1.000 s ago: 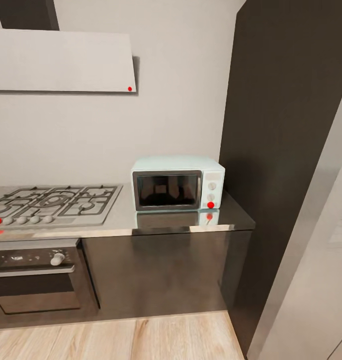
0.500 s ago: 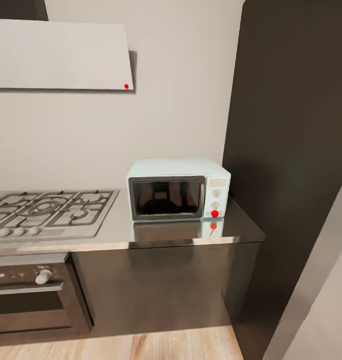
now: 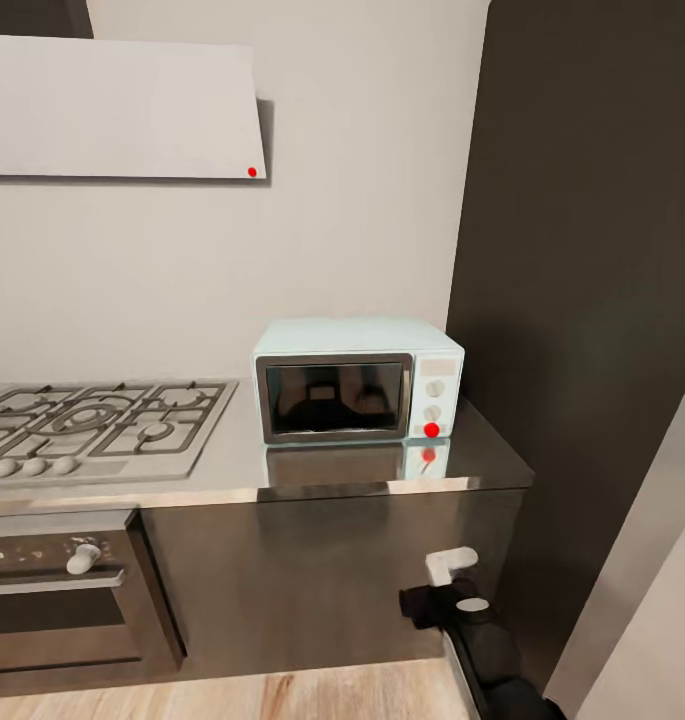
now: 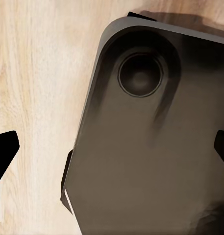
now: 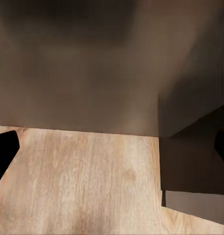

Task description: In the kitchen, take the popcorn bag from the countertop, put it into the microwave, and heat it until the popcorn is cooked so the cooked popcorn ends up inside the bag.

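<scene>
Compared with half a second ago, the head view has barely shifted, but a dark arm with a pale grey cap has now risen into the lower right of the frame, in front of the dark cabinet fronts.

The small pale mint-blue microwave stands right of centre on the glossy grey steel surface, its dark glass door closed and a red dot low on its knob panel. Bare surface lies before it up to the front edge and between it and the grated gas hob at the left. A tall dark panel rises close beside the surface's right end. A black built-in oven sits at lower left, and a pale range hood hangs at upper left.

The left gripper hangs with fingertips wide apart and nothing between them, over a dark rounded robot base and light wooden floor. The right gripper is likewise spread wide and empty, facing cabinet front and floor.
</scene>
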### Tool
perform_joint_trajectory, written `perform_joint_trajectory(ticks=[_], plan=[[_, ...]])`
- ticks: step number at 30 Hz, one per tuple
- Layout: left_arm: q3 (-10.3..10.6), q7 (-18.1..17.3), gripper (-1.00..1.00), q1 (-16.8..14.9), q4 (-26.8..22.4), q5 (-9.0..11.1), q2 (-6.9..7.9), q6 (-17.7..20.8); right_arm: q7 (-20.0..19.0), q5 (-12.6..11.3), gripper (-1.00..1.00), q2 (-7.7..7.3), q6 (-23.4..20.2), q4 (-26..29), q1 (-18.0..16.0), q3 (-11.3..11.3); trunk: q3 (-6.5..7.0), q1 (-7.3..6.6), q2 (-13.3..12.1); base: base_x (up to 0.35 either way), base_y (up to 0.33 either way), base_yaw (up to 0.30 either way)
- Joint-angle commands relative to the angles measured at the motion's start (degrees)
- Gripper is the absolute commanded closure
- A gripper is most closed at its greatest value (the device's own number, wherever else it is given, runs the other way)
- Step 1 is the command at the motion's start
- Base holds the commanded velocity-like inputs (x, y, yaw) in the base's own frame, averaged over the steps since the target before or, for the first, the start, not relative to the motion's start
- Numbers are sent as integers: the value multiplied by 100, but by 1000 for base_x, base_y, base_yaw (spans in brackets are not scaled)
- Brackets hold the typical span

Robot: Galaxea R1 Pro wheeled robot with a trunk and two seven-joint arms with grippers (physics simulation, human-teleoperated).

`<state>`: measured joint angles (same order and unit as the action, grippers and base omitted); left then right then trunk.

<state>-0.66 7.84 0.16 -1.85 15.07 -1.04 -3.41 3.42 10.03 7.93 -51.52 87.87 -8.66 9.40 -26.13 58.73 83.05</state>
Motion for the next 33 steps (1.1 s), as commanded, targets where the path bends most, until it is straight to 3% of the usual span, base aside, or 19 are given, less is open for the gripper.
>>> perform_joint_trajectory(ticks=[1, 7, 17, 26, 31, 33], plan=[[-4, 15, -100, 2, -9, 22, -2, -10, 20, 8, -100, 47, -241, 65, -254, 26, -6, 0, 3, 0, 0, 0], [-5, 15, -100, 2, -9, 22, -2, -10, 37, 8, -100, 125, -837, 189, -1162, 25, -6, 0, 3, 0, 0, 0], [-4, 15, -100, 2, -9, 22, -2, -10, 83, -1, -100, 150, -848, 189, -2693, 2, -6, 0, 3, 0, 0, 0], [-4, 15, -100, 2, -9, 22, 0, -10, 114, -5, -100, 171, -848, 135, -2877, -43, -6, 0, 3, 0, 0, 0], [-4, 15, -100, 2, -9, 22, -1, -10, 95, -26, -100, 145, 220, 102, -2878, -139, -6, 0, 3, 0, 0, 0], [-1, 15, -100, 2, -9, 22, -2, -10, 94, -34, -100, 146, 318, 99, -2878, -151, -6, 0, 3, 0, 0, 0]])
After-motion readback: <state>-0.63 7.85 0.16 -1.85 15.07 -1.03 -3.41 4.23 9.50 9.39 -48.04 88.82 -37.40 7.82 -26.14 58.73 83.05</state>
